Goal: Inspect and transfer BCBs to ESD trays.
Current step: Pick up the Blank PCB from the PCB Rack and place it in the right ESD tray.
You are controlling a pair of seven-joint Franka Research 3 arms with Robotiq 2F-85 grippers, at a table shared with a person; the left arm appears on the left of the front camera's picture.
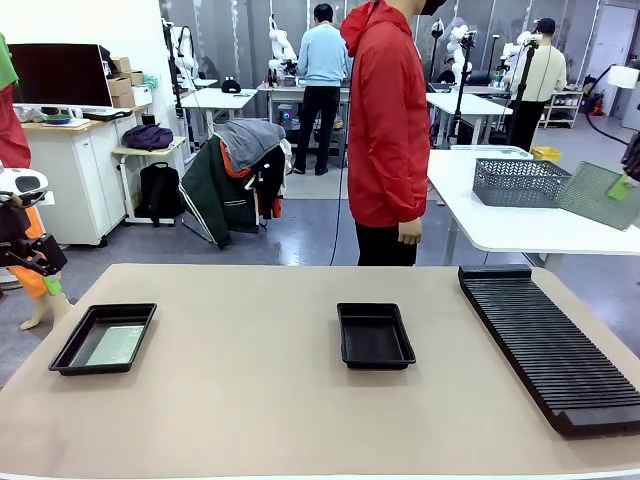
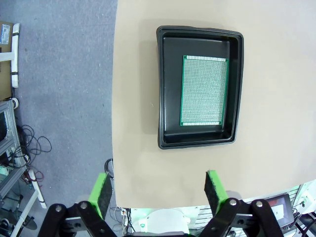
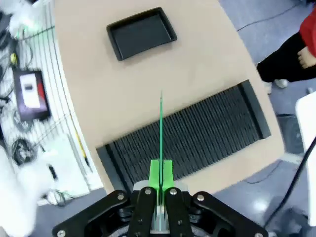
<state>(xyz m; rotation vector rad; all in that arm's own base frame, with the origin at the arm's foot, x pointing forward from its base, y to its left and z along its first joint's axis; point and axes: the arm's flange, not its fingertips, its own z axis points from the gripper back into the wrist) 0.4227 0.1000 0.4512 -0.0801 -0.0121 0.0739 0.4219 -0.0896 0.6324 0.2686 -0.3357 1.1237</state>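
One BCB [image 2: 204, 91] lies flat in the left ESD tray [image 2: 197, 143], which sits near the table's left edge [image 1: 70, 350]. My left gripper [image 2: 157, 192] hovers beside that tray, open and empty; in the front view it hangs at the far left [image 1: 48, 280]. The second ESD tray [image 1: 375, 335] in the table's middle is empty, also seen from the right wrist [image 3: 141, 32]. My right gripper [image 3: 161, 182] is shut on another BCB [image 3: 161, 128], seen edge-on above the rack. From the front this BCB [image 1: 595, 195] is held tilted at the far right.
A long black slotted rack [image 1: 550, 340] runs along the table's right side. A person in a red jacket [image 1: 385, 120] stands at the far edge, hand [image 1: 408, 235] hanging down. A grey mesh basket [image 1: 518, 182] sits on a white table behind.
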